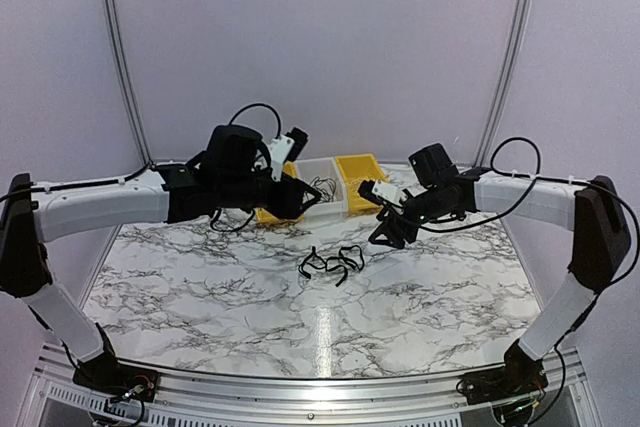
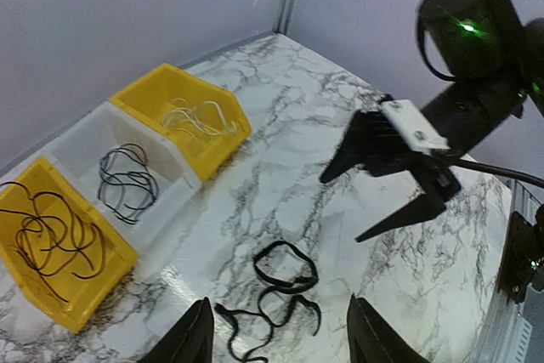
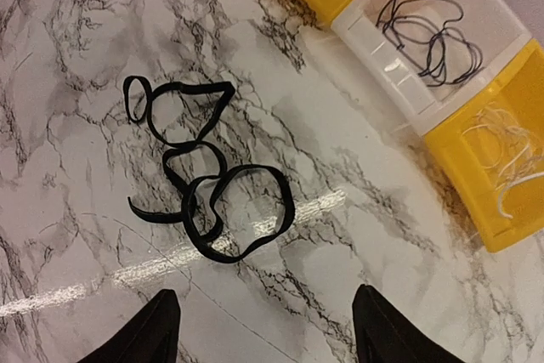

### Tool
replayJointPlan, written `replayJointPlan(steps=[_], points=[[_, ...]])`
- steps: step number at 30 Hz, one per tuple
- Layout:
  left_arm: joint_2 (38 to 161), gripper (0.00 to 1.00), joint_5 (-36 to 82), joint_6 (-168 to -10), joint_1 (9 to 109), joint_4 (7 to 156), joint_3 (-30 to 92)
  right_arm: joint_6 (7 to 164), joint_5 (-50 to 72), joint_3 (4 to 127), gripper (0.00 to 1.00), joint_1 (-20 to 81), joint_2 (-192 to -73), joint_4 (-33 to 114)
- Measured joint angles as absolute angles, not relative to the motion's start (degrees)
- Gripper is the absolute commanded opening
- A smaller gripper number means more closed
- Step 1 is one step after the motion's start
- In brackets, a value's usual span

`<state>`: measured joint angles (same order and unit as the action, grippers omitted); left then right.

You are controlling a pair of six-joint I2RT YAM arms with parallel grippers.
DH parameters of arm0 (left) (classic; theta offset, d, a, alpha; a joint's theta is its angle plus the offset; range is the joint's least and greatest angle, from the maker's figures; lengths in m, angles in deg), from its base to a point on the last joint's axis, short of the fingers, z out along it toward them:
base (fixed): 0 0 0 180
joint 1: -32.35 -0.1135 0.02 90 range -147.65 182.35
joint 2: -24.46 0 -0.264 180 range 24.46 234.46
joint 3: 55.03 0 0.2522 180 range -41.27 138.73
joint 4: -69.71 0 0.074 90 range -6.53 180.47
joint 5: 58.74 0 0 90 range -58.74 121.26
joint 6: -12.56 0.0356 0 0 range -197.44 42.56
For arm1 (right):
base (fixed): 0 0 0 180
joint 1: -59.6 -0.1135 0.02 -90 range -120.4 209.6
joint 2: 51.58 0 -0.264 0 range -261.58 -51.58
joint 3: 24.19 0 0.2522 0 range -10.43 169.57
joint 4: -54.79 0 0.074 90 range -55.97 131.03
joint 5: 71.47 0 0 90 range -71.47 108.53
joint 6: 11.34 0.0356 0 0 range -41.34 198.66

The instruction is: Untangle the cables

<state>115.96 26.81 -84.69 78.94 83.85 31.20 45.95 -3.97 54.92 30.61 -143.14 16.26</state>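
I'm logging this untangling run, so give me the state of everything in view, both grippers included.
cables: tangled in loops, lying free, not held.
left yellow bin: holds loose black cords.
white bin: holds thin black wires.
right yellow bin: holds white cords.
left gripper: open, empty.
right gripper: open, empty.

Cables (image 1: 332, 263): bare table (image 1: 200, 297) on every side, open from above. Bins (image 3: 387, 53): row at far edge, side by side. Right gripper (image 1: 385, 232): hangs near, to their right.
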Motion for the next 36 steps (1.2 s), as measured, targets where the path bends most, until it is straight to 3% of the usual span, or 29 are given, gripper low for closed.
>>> replayJointPlan(steps=[3, 8, 14, 21, 23, 27, 29, 36], points=[[118.19, 0.57, 29.30, -88.10, 84.34, 83.70, 30.00, 47.44, -4.14, 54.94, 0.67, 30.61, -148.17, 16.10], [122.58, 0.54, 36.76, -100.23, 84.71, 83.94, 25.37, 49.34, -3.84, 55.11, 0.66, 30.61, -153.79, 15.91], [129.99, 0.45, 39.51, -107.11, 83.94, 82.54, 24.71, 48.93, -1.76, 55.11, 0.67, 30.46, -152.46, 16.58], [139.50, 0.41, 37.48, -107.70, 82.63, 81.97, 30.22, 47.81, -1.08, 53.52, 0.68, 30.26, -146.12, 18.05], [140.99, 0.35, 36.30, -107.66, 82.19, 81.95, 30.83, 47.11, -0.91, 52.60, 0.68, 30.26, -145.29, 18.38], [142.82, 0.10, 34.44, -107.16, 81.52, 82.04, 32.18, 46.17, -0.21, 51.11, 0.68, 30.26, -145.24, 18.27], [143.22, 0.04, 33.65, -106.57, 81.39, 82.06, 33.19, 45.73, -0.06, 50.85, 0.68, 30.26, -145.24, 18.33], [137.38, 0.00, 32.63, -102.59, 82.00, 82.81, 33.74, 45.19, 1.47, 50.08, 0.68, 30.26, -145.18, 18.99]])
